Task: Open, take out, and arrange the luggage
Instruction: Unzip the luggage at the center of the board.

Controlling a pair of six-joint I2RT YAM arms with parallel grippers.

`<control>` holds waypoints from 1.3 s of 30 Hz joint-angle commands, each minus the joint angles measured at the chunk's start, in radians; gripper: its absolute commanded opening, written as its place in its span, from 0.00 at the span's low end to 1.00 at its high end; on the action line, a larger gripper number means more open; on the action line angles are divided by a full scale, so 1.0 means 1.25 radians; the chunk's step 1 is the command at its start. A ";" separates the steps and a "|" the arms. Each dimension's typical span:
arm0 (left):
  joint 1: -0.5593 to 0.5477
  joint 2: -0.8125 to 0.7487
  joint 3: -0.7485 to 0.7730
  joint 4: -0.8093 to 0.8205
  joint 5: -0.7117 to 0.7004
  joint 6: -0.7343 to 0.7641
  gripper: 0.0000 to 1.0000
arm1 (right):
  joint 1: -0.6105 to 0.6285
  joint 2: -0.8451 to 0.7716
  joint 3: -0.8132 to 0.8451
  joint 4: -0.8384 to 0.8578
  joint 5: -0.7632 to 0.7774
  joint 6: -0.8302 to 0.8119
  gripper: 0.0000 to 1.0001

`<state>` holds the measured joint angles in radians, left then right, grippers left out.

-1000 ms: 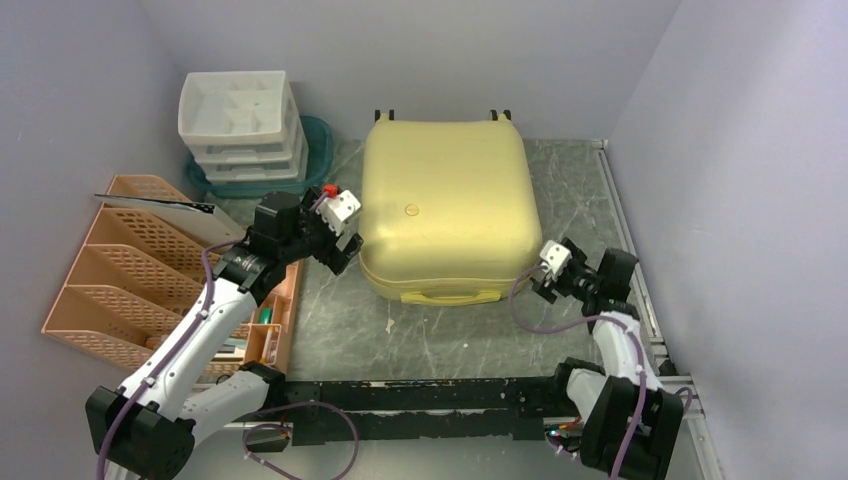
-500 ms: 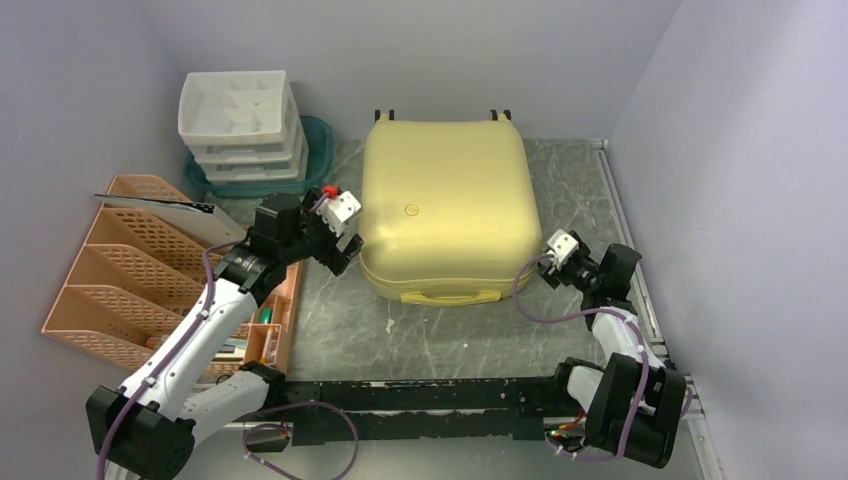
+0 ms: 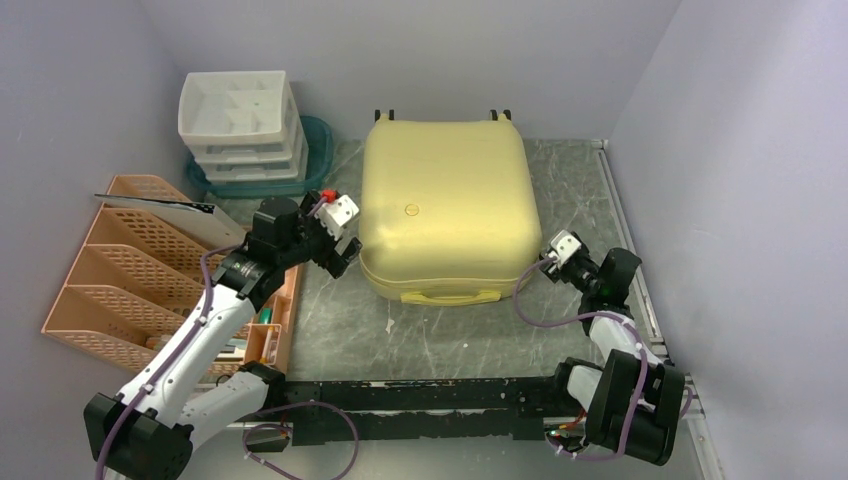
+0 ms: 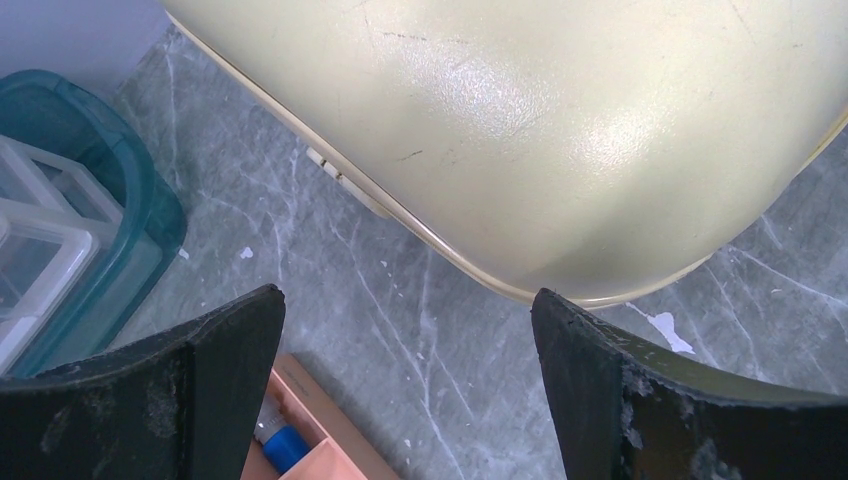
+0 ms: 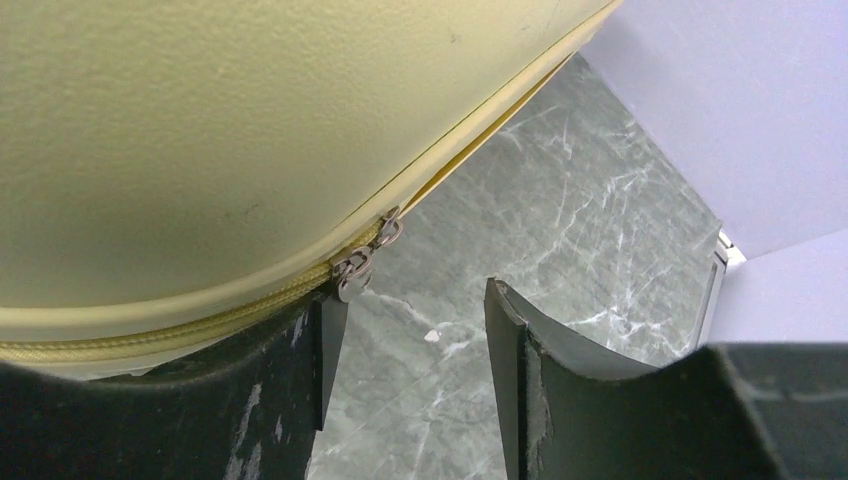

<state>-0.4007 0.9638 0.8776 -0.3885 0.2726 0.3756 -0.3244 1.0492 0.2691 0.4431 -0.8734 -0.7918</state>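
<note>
We see the pale yellow hard-shell suitcase (image 3: 445, 205) closed, so its inside is hidden; of its wheels (image 3: 385, 114) only small black tips show past the far edge. Both wrist views cut the shell off at their edges. The teal plastic tray (image 3: 322, 140) lies mostly covered by the white plastic drawer unit (image 3: 240, 120). In the right wrist view one dark finger (image 5: 280, 380) of the right gripper (image 5: 413, 293) covers part of the zipper seam, and we cannot tell whether the small metal zipper pulls (image 5: 360, 268) touch it. A blue-capped item (image 4: 280, 447) in the orange holder (image 4: 325, 425) is too cut off to name.
</note>
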 commanded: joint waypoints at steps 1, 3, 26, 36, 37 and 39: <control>-0.003 -0.016 -0.005 0.032 0.009 -0.005 0.99 | 0.006 0.005 0.015 0.068 -0.043 0.016 0.57; -0.003 -0.016 -0.006 0.032 0.009 -0.004 0.99 | 0.006 0.009 0.019 0.056 -0.058 0.011 0.56; -0.003 -0.012 0.011 0.010 0.042 0.016 0.99 | 0.006 0.036 0.154 -0.380 -0.137 -0.279 0.00; -0.023 0.038 0.021 0.035 -0.006 -0.011 0.99 | 0.003 0.052 0.273 -0.964 -0.003 -0.692 0.00; -0.027 0.044 0.017 0.042 -0.017 -0.015 0.99 | 0.003 0.046 0.271 -0.978 0.004 -0.703 0.00; -0.035 0.055 0.011 0.049 -0.031 -0.021 0.99 | 0.002 0.027 0.261 -0.997 0.009 -0.715 0.00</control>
<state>-0.4259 1.0039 0.8814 -0.3824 0.2813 0.3782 -0.3199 1.1046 0.6098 -0.5102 -0.8986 -1.5448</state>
